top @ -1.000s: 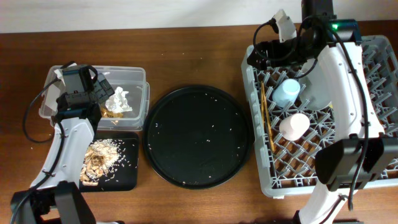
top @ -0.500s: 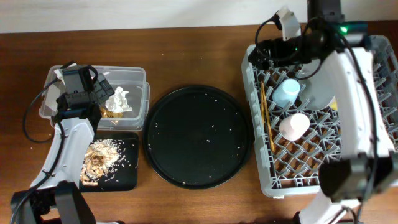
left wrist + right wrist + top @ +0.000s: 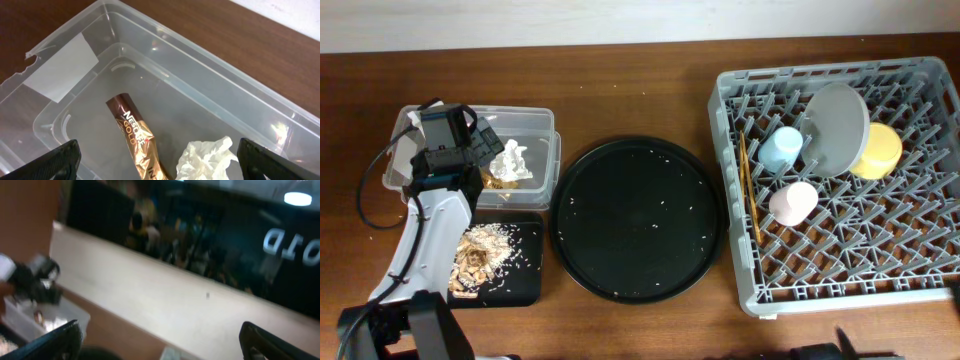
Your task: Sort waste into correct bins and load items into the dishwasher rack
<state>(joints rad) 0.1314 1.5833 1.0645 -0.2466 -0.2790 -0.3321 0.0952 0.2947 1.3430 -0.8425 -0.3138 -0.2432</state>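
My left gripper (image 3: 483, 143) hangs open and empty over the clear box (image 3: 538, 116). In the left wrist view the left gripper (image 3: 162, 165) is above the brown-gold wrapper (image 3: 135, 132) and the white tissue (image 3: 205, 157) lying in the box. Food scraps (image 3: 475, 255) lie in the small black tray (image 3: 527, 285). The grey rack (image 3: 740, 290) holds the plate (image 3: 835, 115), yellow bowl (image 3: 882, 150), blue cup (image 3: 781, 148), pink cup (image 3: 792, 202) and chopsticks (image 3: 750, 195). My right gripper (image 3: 160, 340) is open and empty, out of the overhead view, and its blurred camera faces a pale wall.
The large round black tray (image 3: 638, 218), speckled with crumbs, lies between the bins and the rack. The clear box has a white label (image 3: 62, 67) on its wall. Brown tabletop surrounds everything.
My right arm has lifted away from the rack's back left and left the overhead view, uncovering the plate and yellow bowl. The left arm has not moved.
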